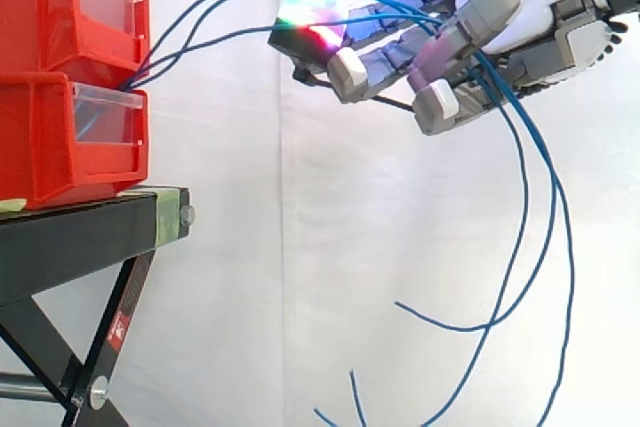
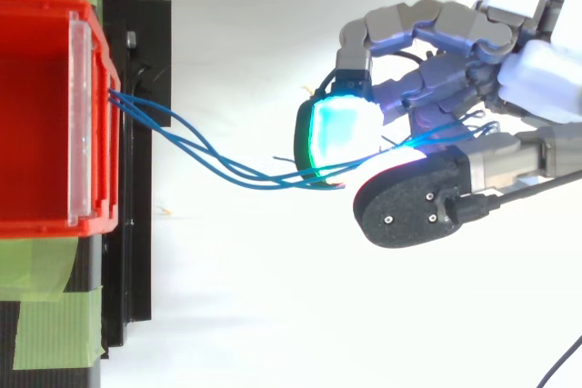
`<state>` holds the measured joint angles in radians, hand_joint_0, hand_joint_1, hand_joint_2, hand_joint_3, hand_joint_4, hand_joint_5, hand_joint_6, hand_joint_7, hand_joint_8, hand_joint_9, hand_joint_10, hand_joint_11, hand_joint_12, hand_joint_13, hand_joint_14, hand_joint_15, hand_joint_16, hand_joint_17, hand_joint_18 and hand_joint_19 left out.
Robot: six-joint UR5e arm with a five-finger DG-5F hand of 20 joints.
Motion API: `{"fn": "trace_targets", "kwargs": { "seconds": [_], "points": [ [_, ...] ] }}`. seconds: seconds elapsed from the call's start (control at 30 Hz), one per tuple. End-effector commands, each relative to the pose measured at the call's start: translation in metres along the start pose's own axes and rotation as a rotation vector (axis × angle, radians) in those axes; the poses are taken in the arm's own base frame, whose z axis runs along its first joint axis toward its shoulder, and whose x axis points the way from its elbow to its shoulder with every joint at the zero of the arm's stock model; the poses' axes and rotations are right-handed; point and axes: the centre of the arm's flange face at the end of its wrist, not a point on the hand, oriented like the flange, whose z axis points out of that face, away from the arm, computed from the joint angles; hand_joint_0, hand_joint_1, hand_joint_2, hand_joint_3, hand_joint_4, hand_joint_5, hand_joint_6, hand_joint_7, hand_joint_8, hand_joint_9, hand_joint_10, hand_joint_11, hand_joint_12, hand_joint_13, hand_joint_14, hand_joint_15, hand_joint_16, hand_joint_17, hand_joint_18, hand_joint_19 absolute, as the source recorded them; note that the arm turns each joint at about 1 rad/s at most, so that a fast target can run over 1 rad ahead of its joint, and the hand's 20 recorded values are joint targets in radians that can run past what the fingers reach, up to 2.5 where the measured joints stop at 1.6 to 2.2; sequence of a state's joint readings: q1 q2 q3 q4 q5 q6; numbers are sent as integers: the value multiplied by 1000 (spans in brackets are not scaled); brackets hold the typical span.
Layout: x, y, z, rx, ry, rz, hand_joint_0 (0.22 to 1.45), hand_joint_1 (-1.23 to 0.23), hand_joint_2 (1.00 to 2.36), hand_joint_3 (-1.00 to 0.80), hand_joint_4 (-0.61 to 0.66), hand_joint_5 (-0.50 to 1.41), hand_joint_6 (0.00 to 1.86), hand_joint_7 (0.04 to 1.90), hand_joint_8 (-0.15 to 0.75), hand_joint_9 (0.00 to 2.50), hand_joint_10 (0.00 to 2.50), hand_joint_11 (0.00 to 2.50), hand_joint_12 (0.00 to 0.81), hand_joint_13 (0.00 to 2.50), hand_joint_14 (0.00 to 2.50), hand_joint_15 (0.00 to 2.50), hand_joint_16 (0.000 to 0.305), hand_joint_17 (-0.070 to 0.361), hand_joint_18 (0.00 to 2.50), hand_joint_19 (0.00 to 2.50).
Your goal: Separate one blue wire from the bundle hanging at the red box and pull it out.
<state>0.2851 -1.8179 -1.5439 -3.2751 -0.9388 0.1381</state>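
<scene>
1. The blue wires (image 2: 255, 178) leave the front of the stacked red bins (image 1: 40, 137), about where the upper bin meets the lower. They run across open air to the hand (image 2: 532, 74), which hangs well apart from the bins and level with the upper one.
2. The long axis of the wires lies along the line from bins to hand. A pull is therefore judged to run straight on along that line, away from the bins.
3. The hand is closed on the wires: its fingers are curled, and the strands pass between a glowing fingertip (image 2: 341, 129) and the dark thumb (image 2: 409, 202). Several strands appear to be caught there, and whether one has been singled out cannot be told.
4. In the side view, the wires are seen draped over the fingers beyond the grip, falling in long loops with free ends low down.
5. In the top view, the strands are seen gathered at the bin, spread apart in the open span and bunched together just before the thumb. One short end lies beside the thumb.
6. Separation is judged not yet done.
</scene>
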Motion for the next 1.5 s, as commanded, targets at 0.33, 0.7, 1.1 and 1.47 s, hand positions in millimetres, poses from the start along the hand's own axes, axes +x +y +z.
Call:
{"fn": "trace_targets", "kwargs": {
  "seconds": [0.33, 0.7, 1.1, 1.47],
  "points": [
    [0, 0, 0, 1, 0, 0, 500, -795, 1000, -500, 136, -203, 679, 1270, 302, 744, 14, 1450, 345, 1059, 2500, 354, 56, 126, 915, 1245],
    [-1, 0, 0, -1, -1, 1, 528, -828, 1000, -500, 136, -206, 688, 1238, 292, 745, 13, 1475, 332, 1052, 2500, 334, 53, 118, 910, 1248],
    [0, 0, 0, -1, 0, 0, 569, -712, 1000, -500, 120, -193, 710, 1221, 280, 813, 14, 1495, 317, 1088, 2500, 358, 49, 109, 944, 1255],
    [0, 0, 0, -1, 0, 0, 643, -717, 1011, -382, 110, -189, 744, 1184, 273, 869, 12, 1504, 308, 1117, 2500, 382, 46, 103, 963, 1256]
  ]
}}
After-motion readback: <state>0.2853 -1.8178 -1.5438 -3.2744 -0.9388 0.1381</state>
